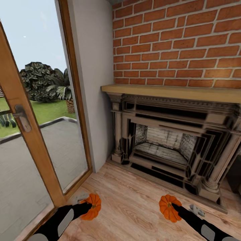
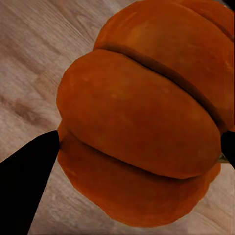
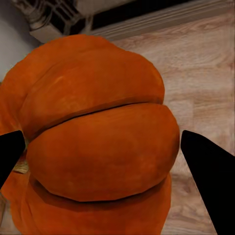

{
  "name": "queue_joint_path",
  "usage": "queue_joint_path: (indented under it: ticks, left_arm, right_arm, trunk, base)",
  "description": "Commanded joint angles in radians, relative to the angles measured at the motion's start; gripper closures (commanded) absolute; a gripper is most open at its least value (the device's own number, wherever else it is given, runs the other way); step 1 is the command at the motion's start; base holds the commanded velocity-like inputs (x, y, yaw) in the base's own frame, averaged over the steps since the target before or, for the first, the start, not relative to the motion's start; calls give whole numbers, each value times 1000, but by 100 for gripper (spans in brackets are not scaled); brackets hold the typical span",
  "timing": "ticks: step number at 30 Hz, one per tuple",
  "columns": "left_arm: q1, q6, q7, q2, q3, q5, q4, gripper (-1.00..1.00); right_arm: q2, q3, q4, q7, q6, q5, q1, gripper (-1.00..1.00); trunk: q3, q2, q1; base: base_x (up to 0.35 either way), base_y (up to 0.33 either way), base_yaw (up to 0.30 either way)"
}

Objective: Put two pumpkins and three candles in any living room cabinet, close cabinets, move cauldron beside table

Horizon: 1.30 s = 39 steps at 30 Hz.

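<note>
Brick wall (image 1: 177, 40) and a dark fireplace (image 1: 174, 144) under a wooden mantel (image 1: 174, 92) stand ahead, with a glass door (image 1: 30, 134) to the garden at the left and a wooden floor (image 1: 130, 201) below.

Between the jaws of the left gripper (image 1: 87, 204) sits one pumpkin (image 1: 92, 206); in the left wrist view this pumpkin (image 2: 147, 122) lies between the two black fingers (image 2: 29, 171), one finger touching its side. The right gripper (image 1: 174, 207) has the second pumpkin (image 1: 169, 207) in the same way, its jaws partly open around the fruit, as the right wrist view shows with the pumpkin (image 3: 98, 142) between the fingers (image 3: 208, 171). Both pumpkins seem held above the floor, one near the door frame, the other in front of the fireplace's middle.

I judge that the pumpkins are stiff and light, with a smooth ribbed skin that can slip. The best hold is from stem end to underside, fingers at the two ends of a rib, as now. A strong squeeze is not needed, but turning the wrist fast could let the round body roll out.

No cabinet is visible from here, so the robot must carry them on.
</note>
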Motion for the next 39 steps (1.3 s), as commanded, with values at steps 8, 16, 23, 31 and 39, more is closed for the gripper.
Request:
queue_joint_path:
  ticks: [8, 16, 23, 31, 39]
  left_arm:
    - [-1, -206, 35, -29, -18, -45, 197, 100]
    - [1, -271, 137, -65, -18, -51, 263, 100]
    - [1, -273, 165, -65, -16, -47, 265, 100]
    - [2, -275, 165, -66, -17, -43, 265, 100]
    - [4, -313, 165, -67, -17, -41, 265, 100]
  right_arm:
    - [1, 2, 1, -85, -42, -7, -1, 100]
    - [42, 5, 0, -285, -83, -4, -1, 100]
    - [50, 5, 0, -310, -136, -7, -1, 100]
    - [58, 3, 11, -311, -150, -10, -1, 100]
    - [82, 2, 54, -311, -174, -61, -1, 100]
  trunk:
    - [8, -1, 0]
    - [16, -1, 0]
    - [17, -1, 0]
    - [8, -1, 0]
    - [-3, -1, 0]
  base:
    - [0, 0, -234]
    - [0, 0, -231]
    - [0, 0, -261]
    - [0, 0, -194]
    - [0, 0, -169]
